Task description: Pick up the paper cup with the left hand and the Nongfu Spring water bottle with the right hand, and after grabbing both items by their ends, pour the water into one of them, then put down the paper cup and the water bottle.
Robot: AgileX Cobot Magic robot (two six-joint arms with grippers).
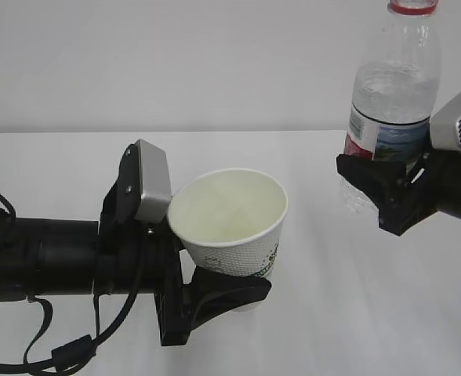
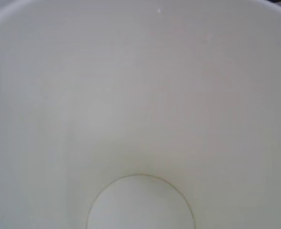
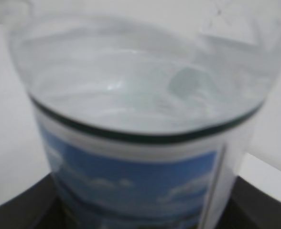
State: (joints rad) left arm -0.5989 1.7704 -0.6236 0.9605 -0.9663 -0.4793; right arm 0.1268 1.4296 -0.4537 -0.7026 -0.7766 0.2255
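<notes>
The left gripper [image 1: 215, 301] clamps the cup [image 1: 234, 227] low on its base, holding it tilted and clear of the table [image 1: 317, 313] near the front edge. The right gripper [image 1: 387, 188] grips the bottle [image 1: 391, 102] at its label, upright above the table's right side, well apart from the cup.

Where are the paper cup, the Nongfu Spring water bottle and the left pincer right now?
paper cup [image 1: 242, 254]: exterior view, on its printed outer side wall.
Nongfu Spring water bottle [image 1: 393, 90]: exterior view, on the clear ribbed body above the label.
left pincer [image 1: 223, 298]: exterior view, at the fingertips under the cup's base.
</notes>
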